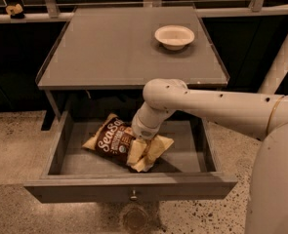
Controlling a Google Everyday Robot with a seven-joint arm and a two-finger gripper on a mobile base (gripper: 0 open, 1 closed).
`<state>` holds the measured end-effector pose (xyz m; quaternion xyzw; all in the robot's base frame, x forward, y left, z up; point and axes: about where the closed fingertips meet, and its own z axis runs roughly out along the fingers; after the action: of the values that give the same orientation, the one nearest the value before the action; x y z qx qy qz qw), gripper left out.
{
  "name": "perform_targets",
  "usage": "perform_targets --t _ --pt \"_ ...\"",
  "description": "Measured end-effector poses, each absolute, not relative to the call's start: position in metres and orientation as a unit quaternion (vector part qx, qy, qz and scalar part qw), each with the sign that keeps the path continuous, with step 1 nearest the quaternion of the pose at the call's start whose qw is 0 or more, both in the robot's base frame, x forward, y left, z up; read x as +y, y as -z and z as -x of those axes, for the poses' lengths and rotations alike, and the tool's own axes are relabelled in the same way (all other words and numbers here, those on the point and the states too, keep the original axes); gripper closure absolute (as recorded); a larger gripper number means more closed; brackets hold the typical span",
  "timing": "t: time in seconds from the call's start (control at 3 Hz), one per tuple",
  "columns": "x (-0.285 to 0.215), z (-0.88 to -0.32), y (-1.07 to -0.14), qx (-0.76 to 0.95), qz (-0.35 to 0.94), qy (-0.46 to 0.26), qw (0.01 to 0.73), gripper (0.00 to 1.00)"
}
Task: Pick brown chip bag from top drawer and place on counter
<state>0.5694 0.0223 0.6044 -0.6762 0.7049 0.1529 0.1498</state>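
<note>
The brown chip bag lies flat in the open top drawer, slightly left of its middle, white lettering up. My gripper reaches down into the drawer from the right and sits on the bag's right, pale tan end, covering it. The bag rests on the drawer floor. The grey counter is directly above and behind the drawer. My white arm crosses in front of the counter's front edge.
A small white bowl stands on the counter at the back right. The drawer's knob faces me at the front panel's centre. A white post stands to the right. Speckled floor surrounds the cabinet.
</note>
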Motion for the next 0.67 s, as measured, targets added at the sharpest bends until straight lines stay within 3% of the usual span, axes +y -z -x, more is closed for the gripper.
perform_targets --t 0.67 --pt "0.0223 -0.5693 -0.6044 0.705 0.676 -0.153 0.15 0.89"
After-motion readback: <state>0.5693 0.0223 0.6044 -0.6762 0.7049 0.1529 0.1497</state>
